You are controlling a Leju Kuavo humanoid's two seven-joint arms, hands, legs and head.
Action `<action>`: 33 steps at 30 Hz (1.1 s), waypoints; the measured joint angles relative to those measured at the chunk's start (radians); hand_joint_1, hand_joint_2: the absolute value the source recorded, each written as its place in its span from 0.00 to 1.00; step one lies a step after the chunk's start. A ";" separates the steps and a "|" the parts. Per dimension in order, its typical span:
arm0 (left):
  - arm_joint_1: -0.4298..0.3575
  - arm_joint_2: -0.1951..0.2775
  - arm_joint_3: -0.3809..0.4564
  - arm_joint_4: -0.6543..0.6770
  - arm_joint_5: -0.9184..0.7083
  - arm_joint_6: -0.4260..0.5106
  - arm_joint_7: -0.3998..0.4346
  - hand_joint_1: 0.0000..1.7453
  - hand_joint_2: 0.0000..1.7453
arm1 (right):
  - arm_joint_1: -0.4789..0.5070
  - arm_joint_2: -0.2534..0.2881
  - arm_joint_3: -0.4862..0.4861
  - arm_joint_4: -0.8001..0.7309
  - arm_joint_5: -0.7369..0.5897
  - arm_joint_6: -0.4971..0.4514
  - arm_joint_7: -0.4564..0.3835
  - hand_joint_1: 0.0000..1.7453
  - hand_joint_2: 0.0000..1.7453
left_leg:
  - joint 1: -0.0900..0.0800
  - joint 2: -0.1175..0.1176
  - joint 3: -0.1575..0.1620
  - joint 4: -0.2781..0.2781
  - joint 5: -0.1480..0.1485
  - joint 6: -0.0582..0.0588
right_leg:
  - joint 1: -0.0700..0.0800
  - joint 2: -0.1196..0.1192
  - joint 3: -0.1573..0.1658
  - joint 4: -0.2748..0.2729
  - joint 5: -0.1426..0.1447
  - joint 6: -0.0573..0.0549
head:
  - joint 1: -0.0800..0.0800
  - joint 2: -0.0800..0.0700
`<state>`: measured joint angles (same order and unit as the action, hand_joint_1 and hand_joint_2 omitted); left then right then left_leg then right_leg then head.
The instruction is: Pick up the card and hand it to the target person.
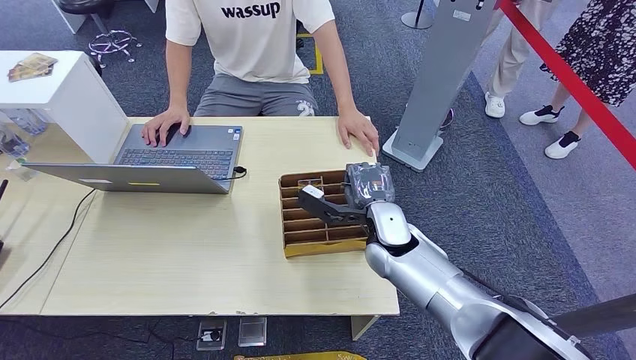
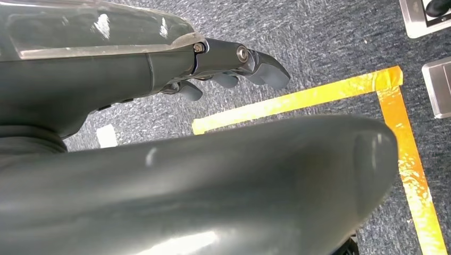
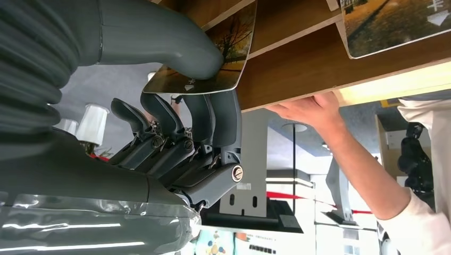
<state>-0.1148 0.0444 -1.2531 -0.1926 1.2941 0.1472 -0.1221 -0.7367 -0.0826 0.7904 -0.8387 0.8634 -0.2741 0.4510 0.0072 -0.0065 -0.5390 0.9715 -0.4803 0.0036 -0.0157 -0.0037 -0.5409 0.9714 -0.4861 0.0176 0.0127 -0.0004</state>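
Silver forearm of the right arm (image 1: 427,274) reached in from five o'clock toward the slotted wooden card tray (image 1: 296,244) near the table's right edge. Its right hand (image 1: 346,202) pinched the card (image 3: 226,48) between thumb and fingers at the tray's edge, the card's long axis running out past the fingertips. The person's hand (image 1: 358,131) lay at twelve o'clock, near. The left hand (image 2: 234,66) hung over carpet, open and empty.

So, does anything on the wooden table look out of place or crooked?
Nothing stands out. The brown compartment tray sits flat on the pale wooden table, and the right hand pinches a picture card at it.
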 joint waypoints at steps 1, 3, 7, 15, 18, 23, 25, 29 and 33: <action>0.000 0.000 0.000 0.000 0.001 0.001 0.001 0.00 0.00 | -0.001 0.001 0.000 0.000 -0.006 0.000 -0.002 0.93 1.00 | 0.000 0.000 0.000 0.000 0.000 0.000 | 0.000 0.000 0.000 0.000 0.000 0.000 | 0.000 0.000; 0.000 0.000 0.000 0.000 0.003 0.002 0.003 0.00 0.00 | -0.001 0.001 0.000 -0.006 -0.022 0.003 -0.006 0.93 1.00 | 0.000 0.000 0.000 0.000 0.000 0.000 | 0.000 0.000 0.000 0.000 0.000 0.000 | 0.000 0.000; 0.001 0.001 0.000 0.000 0.012 0.003 0.003 0.00 0.00 | -0.003 -0.002 -0.004 -0.048 -0.078 0.030 -0.003 0.93 1.00 | 0.000 0.000 0.000 0.000 0.000 0.000 | 0.000 0.000 0.000 0.000 0.000 0.000 | 0.000 0.000; 0.005 0.003 0.000 0.000 0.022 0.005 0.011 0.00 0.00 | -0.028 -0.044 -0.017 -0.230 -0.276 0.190 0.032 0.93 1.00 | 0.000 0.000 0.000 0.000 0.000 0.000 | 0.000 0.000 0.000 0.000 0.000 0.000 | 0.000 0.000; 0.006 0.003 0.000 0.000 0.025 0.005 0.013 0.00 0.00 | -0.041 -0.066 -0.026 -0.310 -0.347 0.226 0.036 0.93 1.00 | 0.000 0.000 0.001 0.000 0.000 0.000 | 0.000 0.000 0.000 0.000 0.000 0.000 | 0.000 0.000; 0.006 0.003 0.000 0.000 0.028 0.006 0.015 0.00 0.00 | -0.048 -0.099 -0.034 -0.433 -0.360 0.231 0.057 0.93 1.00 | 0.000 0.000 0.001 0.000 0.000 0.000 | 0.000 0.000 0.000 0.000 0.000 0.000 | 0.000 0.000; 0.006 0.003 0.000 0.000 0.028 0.007 0.015 0.00 0.00 | -0.048 -0.109 -0.034 -0.475 -0.352 0.229 0.062 0.93 1.00 | 0.000 0.000 0.001 0.000 0.000 0.000 | 0.000 0.000 0.000 0.000 0.000 0.000 | -0.001 0.000; 0.006 0.003 0.000 0.000 0.031 0.008 0.016 0.00 0.00 | -0.040 -0.125 -0.034 -0.549 -0.285 0.196 0.068 0.93 1.00 | 0.000 0.001 0.001 0.000 0.000 0.000 | 0.000 0.000 0.000 0.000 0.000 0.000 | 0.000 0.000; 0.006 0.003 0.000 0.000 0.030 0.008 0.016 0.00 0.00 | -0.016 -0.126 -0.034 -0.603 -0.144 0.086 0.029 0.93 1.00 | 0.000 0.000 0.000 0.000 0.000 0.000 | 0.000 0.000 0.000 0.000 0.000 0.000 | 0.000 0.000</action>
<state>-0.1091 0.0473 -1.2528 -0.1926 1.3245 0.1555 -0.1060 -0.7529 -0.2088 0.7568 -1.4418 0.7195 -0.1877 0.4802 0.0072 -0.0060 -0.5386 0.9716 -0.4802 0.0035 -0.0157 -0.0033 -0.5410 0.9715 -0.4861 0.0175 0.0124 -0.0003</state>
